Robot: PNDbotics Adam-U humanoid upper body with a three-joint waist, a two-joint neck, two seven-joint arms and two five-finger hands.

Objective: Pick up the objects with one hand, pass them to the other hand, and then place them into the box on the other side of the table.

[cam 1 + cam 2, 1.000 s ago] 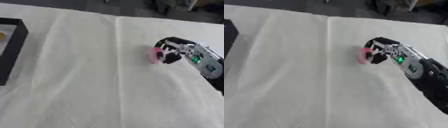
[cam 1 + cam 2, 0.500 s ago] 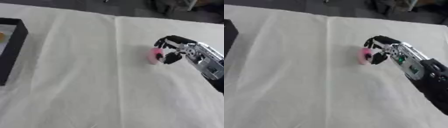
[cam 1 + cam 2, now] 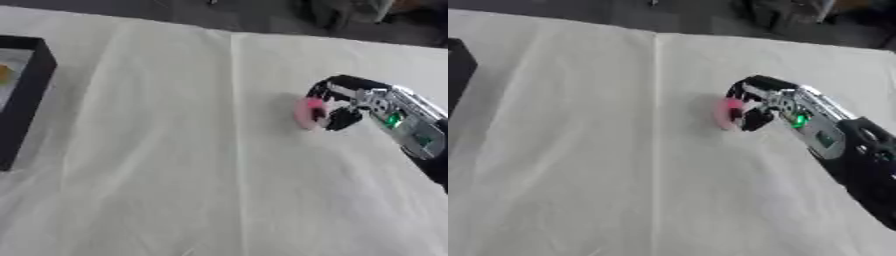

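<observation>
Cream cloth covers the table [image 3: 175, 150]; black box [image 3: 31, 95] at left edge.
Right robot hand [image 3: 346, 102], right of centre, curls its fingers around a pink object [image 3: 306, 113] at cloth level.

Looks like a lab or test room. A table [image 3: 175, 165] fills the view under a plain cream cloth, creased in straight fold lines. A black box [image 3: 26, 95] sits at its left edge. Beyond the far edge lies dark grey floor with blurred dark gear [image 3: 350, 12] at the far right. Nothing domestic shows.
</observation>
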